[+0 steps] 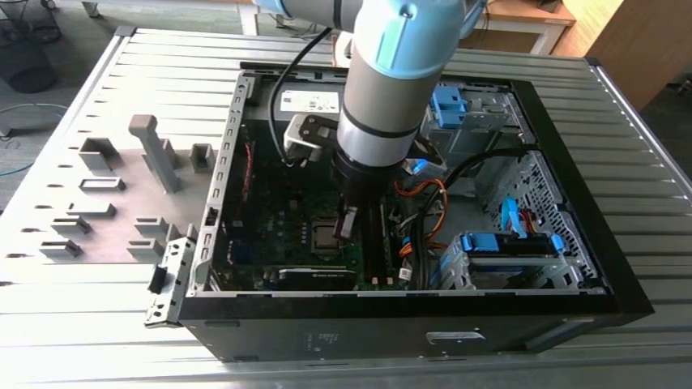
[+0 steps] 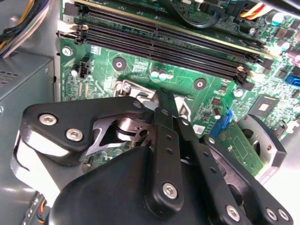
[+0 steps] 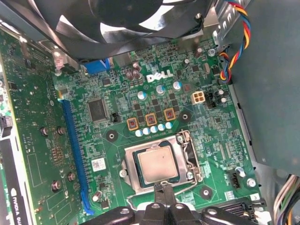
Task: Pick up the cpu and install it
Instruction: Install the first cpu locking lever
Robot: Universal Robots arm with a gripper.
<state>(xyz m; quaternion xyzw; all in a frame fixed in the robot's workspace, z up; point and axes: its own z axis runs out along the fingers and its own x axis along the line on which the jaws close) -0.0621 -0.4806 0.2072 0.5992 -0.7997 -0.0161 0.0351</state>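
Sitting in its socket, the cpu (image 3: pixel 158 164) lies just beside the end effector (image 3: pixel 165 199).

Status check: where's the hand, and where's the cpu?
Hand low inside open black computer case. Square silvery-grey cpu seated in motherboard socket, hand at its edge. Nothing blocking.

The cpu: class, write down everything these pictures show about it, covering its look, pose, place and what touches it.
The cpu is a small, flat square chip with a dull silvery metal top, lying level in the dark metal socket frame on the green motherboard, face up. In the first wrist view the frame surrounds its edges. The gripper hangs just beside the socket, not touching the chip. In the exterior view the chip shows as a pale square low in the open computer case, beside the arm.
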